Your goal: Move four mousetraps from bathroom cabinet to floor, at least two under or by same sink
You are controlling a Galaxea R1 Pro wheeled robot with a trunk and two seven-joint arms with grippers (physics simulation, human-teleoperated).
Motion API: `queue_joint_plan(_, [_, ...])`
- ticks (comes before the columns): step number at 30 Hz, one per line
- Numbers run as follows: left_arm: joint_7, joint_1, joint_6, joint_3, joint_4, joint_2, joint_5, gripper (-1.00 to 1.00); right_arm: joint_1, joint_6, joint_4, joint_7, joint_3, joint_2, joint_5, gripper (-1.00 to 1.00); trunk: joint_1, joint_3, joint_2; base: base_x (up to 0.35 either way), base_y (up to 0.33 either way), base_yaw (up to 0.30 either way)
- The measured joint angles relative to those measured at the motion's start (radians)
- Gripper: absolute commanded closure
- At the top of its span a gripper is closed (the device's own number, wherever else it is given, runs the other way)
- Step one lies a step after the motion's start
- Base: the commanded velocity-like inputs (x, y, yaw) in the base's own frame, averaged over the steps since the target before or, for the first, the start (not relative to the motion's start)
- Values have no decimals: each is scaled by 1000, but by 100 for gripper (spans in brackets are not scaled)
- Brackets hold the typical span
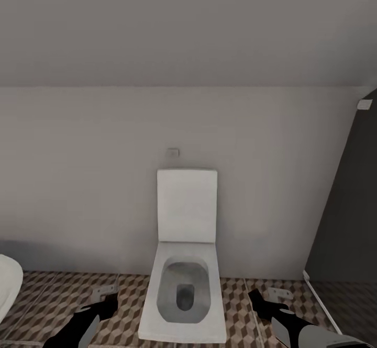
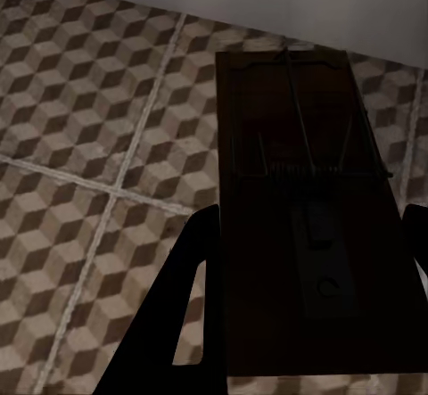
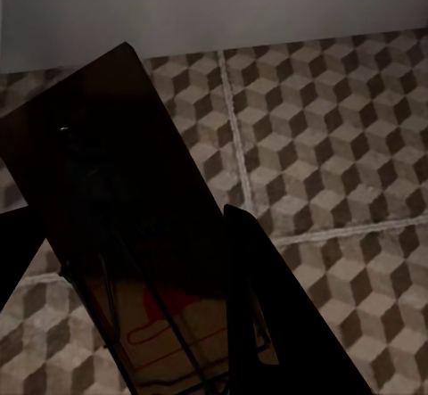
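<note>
Two traps, one per hand | left hand (image 2: pixel 303 261) pinching trap (image 2: pixel 303 190), right hand (image 3: pixel 134 261) pinching trap (image 3: pixel 116 208), long axes along fingers | both high over floor (image 1: pixel 52 295), flanking toilet (image 1: pixel 183 295) | sink partly seen; white rim (image 1: pixel 8 285) far left.

Head camera sits high, facing forward and slightly down at a white toilet (image 1: pixel 183 285) against a pale wall (image 1: pixel 78 191), with the bathroom floor (image 1: pixel 52 295) filling a low strip. Left wrist camera looks steeply down along its fingers, well above the cube-patterned tiles (image 2: pixel 80 127). Right wrist camera likewise looks down, from well above the tiles (image 3: pixel 339 145). All three views share the tiled floor and the wall's base.
</note>
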Motion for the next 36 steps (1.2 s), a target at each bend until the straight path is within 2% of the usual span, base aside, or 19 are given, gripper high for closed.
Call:
queue_joint_plan(4, [2, 0, -47, 0, 20, 0, 0, 100, 0, 1, 0, 1, 1, 1, 0, 100, 15, -13, -28, 0, 0, 0])
queue_joint_plan(9, [2, 0, -71, 0, 38, 1, 0, 100, 0, 10, 0, -5, 0, 1, -3, 100, 35, -28, -63, 0, 0, 0])
queue_joint_plan(15, [2, 0, -75, -1, 42, 0, 0, 100, 0, 45, 0, -39, -3, 3, -4, 100, 58, -47, -105, 0, 0, 0])
queue_joint_plan(20, [2, 0, -76, -1, 42, 0, 0, 100, 0, 54, -1, -123, -5, 6, -5, 100, 77, -63, -140, 0, 0, 0])
queue_joint_plan(22, [2, 0, -77, 0, 42, 0, 0, 100, 0, 55, -1, -135, -5, 10, -5, 100, 84, -69, -154, 0, 0, 0])
queue_joint_plan(28, [2, 0, -78, 0, 42, 0, 0, 100, 0, 56, -1, -147, -5, 28, -5, 100, 107, -88, -196, 0, 0, 0])
queue_joint_plan(36, [2, 0, -76, 0, 42, 2, -2, 100, 0, 55, -1, -150, -5, 31, -5, 100, 138, -113, -252, 0, 0, 0])
